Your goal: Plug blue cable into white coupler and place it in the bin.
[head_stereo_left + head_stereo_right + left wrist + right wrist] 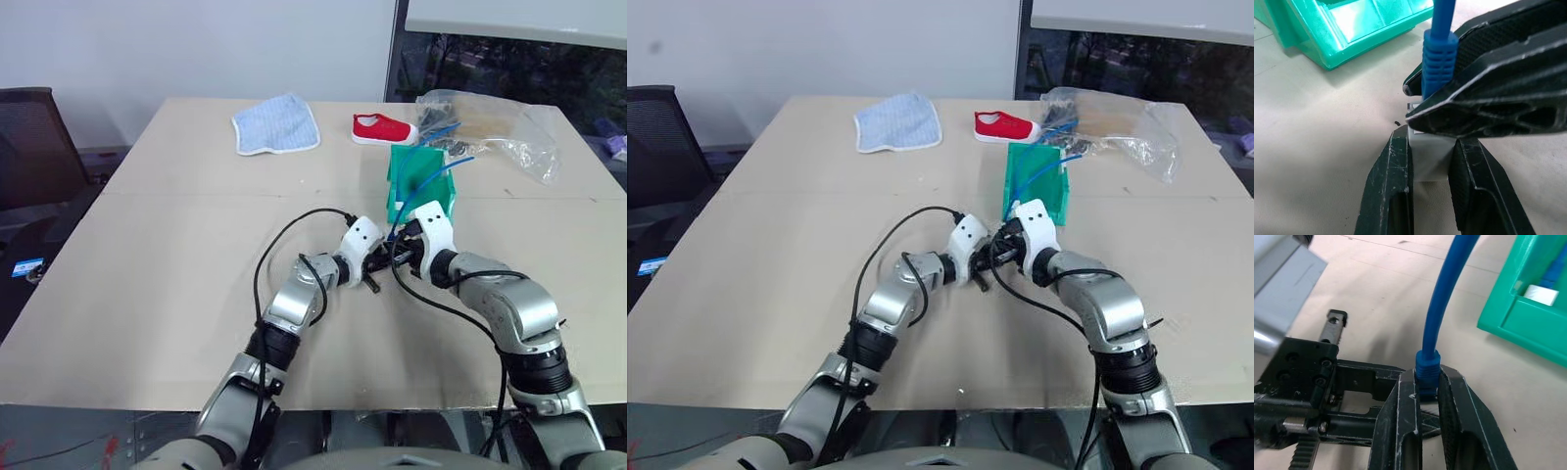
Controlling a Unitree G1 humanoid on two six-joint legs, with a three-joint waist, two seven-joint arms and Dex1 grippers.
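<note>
My left gripper [1430, 147] is shut on the white coupler [1429, 159], a small white block squeezed between its two black fingers. Directly over it, my right gripper [1427, 382] is shut on the ribbed blue boot of the blue cable [1437, 313]. The plug end touches the coupler's top face; the right fingers hide how deep it sits. In the head views both grippers [375, 266] [402, 251] meet at the table's middle. The cable [427, 178] arcs up from them toward the teal bin [404, 166], which stands just behind.
Beyond the bin lie a red shoe [384, 128], a blue-and-white cloth [276, 124] and a clear crinkled plastic bag [495, 122]. A black chair [29, 147] stands off the table's left side. Bare tabletop [176, 284] spreads to the left of the arms.
</note>
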